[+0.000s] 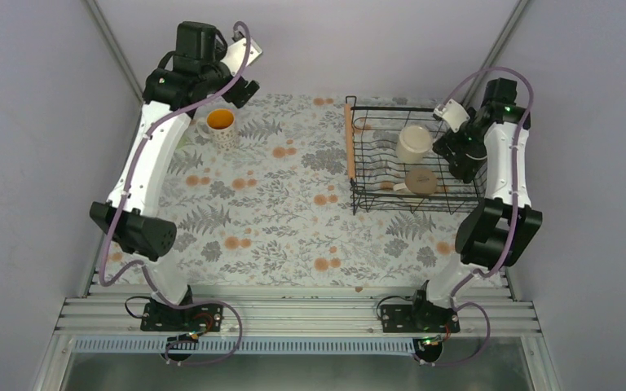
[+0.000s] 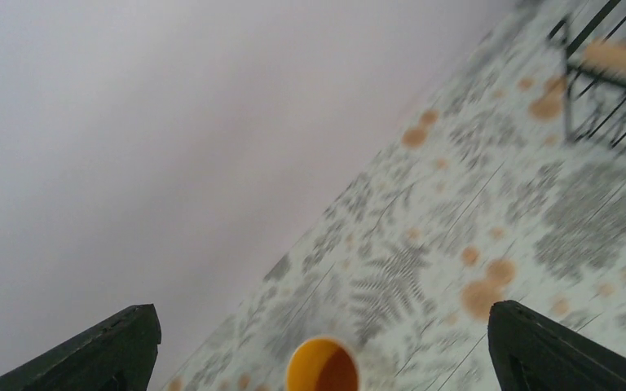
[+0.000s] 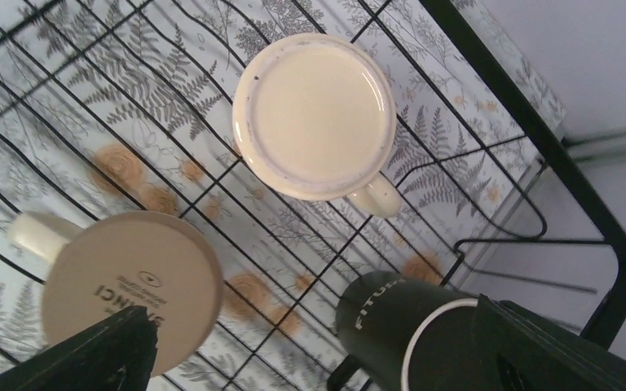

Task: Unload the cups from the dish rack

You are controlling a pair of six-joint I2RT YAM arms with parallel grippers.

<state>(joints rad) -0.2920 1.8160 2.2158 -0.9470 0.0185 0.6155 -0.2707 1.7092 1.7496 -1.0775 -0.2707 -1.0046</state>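
the dish rack stands on the fern-and-flower tablecloth at the far right of the table, one wooden handle along its left side. 3 mugs show inside it. the cream mug stands upside down on the wires, its base to the right wrist camera and its handle pointing toward the black mug. the beige mug is also upside down, well apart from the cream one. the black mug lies tilted in a corner of the rack, its pale-rimmed mouth turned toward one finger.

the right gripper hangs over the rack's right part with its jaws spread wide and nothing clamped between them. whether that finger touches the black mug cannot be told.

the patterned mug, orange inside, stands upright on the cloth at the far left, well apart from the rack. the left gripper hovers above it, jaws wide apart and holding nothing. in the left wrist view the mug's orange mouth sits low between the 2 fingers.
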